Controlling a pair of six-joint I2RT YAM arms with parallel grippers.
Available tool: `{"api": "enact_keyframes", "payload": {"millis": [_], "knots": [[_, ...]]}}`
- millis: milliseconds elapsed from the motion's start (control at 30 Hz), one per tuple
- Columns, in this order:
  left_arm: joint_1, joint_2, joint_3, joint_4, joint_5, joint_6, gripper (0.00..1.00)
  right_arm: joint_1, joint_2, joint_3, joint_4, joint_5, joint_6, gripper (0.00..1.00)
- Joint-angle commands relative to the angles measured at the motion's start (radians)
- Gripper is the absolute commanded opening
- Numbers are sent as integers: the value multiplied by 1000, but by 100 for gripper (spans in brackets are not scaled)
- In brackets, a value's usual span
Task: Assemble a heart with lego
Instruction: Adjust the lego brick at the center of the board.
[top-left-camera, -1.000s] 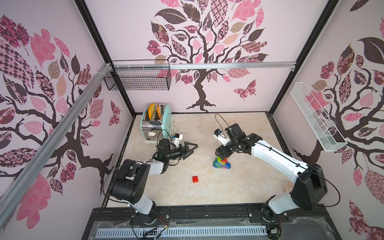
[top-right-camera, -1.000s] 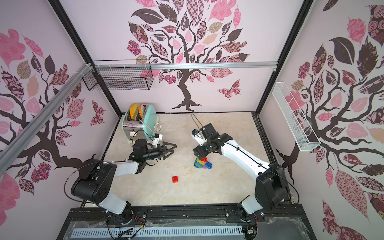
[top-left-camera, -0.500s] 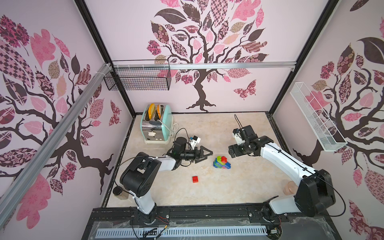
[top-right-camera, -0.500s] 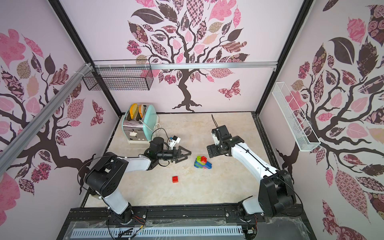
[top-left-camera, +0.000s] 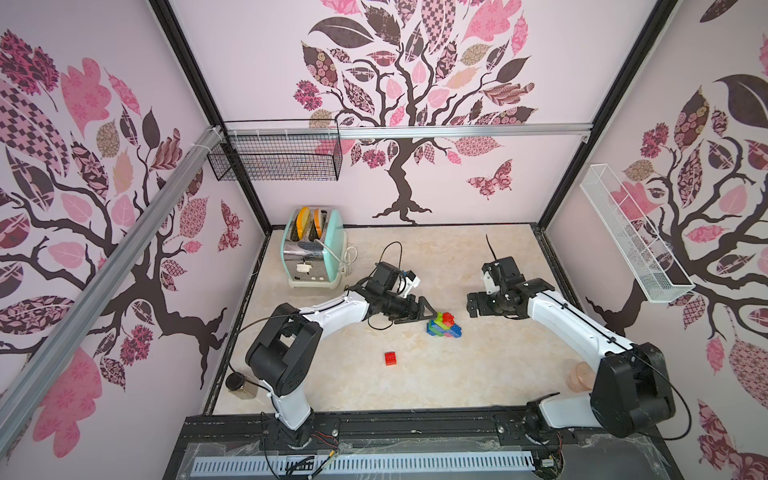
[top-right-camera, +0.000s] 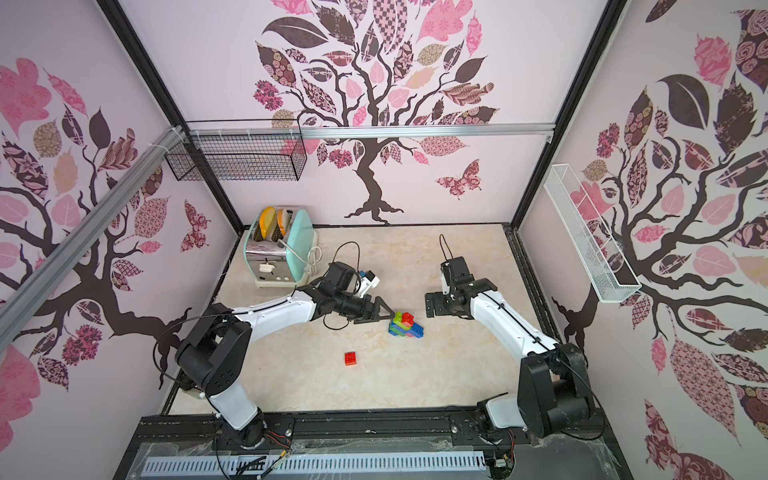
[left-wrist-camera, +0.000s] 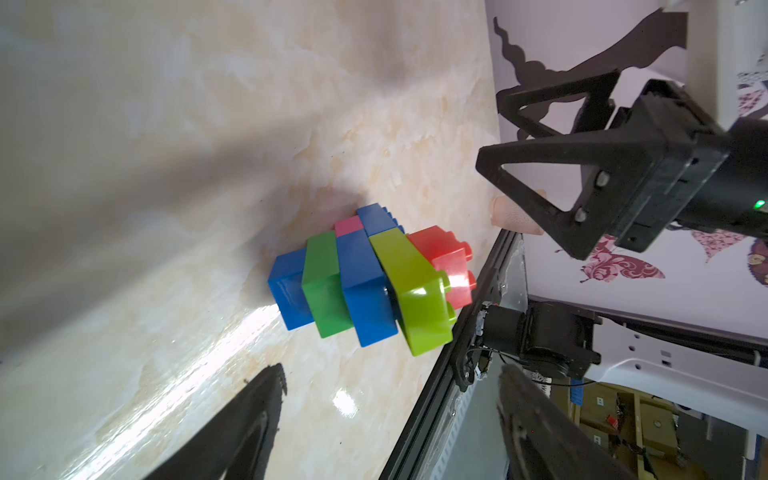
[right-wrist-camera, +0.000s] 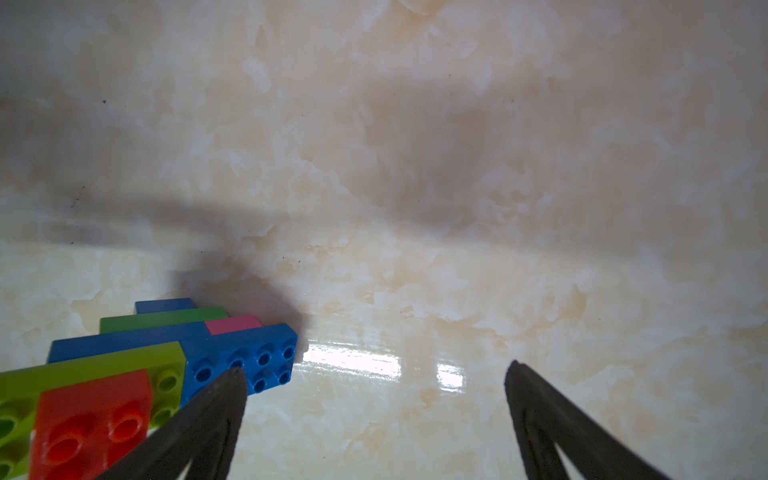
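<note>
The heart (top-left-camera: 444, 325) (top-right-camera: 406, 325) is a joined cluster of blue, dark green, lime, pink and red lego lying at mid-table, with nothing holding it. A loose red brick (top-left-camera: 390, 358) (top-right-camera: 350, 358) lies nearer the front. My left gripper (top-left-camera: 432, 316) (top-right-camera: 388, 313) is open just left of the cluster, which sits a short way beyond its fingertips in the left wrist view (left-wrist-camera: 365, 278). My right gripper (top-left-camera: 471, 305) (top-right-camera: 430, 305) is open and empty to the cluster's right. In the right wrist view the cluster (right-wrist-camera: 124, 365) is off to one side, behind one finger (right-wrist-camera: 216, 407).
A mint toaster (top-left-camera: 313, 249) with its cord stands at the back left. A small jar (top-left-camera: 241, 384) sits beside the table's front left corner. A pink translucent cup (top-left-camera: 582, 374) is at the front right. Wire baskets (top-left-camera: 276, 156) (top-left-camera: 631, 237) hang on the walls.
My right gripper has drawn back to the right, opening wider. My left arm has reached from near the toaster to the cluster's left side.
</note>
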Motion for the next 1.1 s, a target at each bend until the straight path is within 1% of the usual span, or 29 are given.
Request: {"api": "enact_keyframes", "payload": {"millis": [0,200,333,467,667,800,1067], "knots": [[-24,23,39,-126,-50,77,80,-2,5,-25,53,-32,40,99],[-38,24,62,-105,-58,56,77,-3,59,-53,116,-95,43,99],[-39,34,87,-110,-61,57,76,-1,66,-63,151,-146,46,99],[-39,60,130,-148,-63,71,75,-1,72,-63,164,-173,38,100],[-51,101,190,-193,-66,88,70,4,81,-63,173,-185,35,100],[-56,112,215,-216,-77,95,68,14,92,-63,178,-199,31,100],[-60,123,223,-220,-82,94,65,60,98,-63,182,-208,24,100]]}}
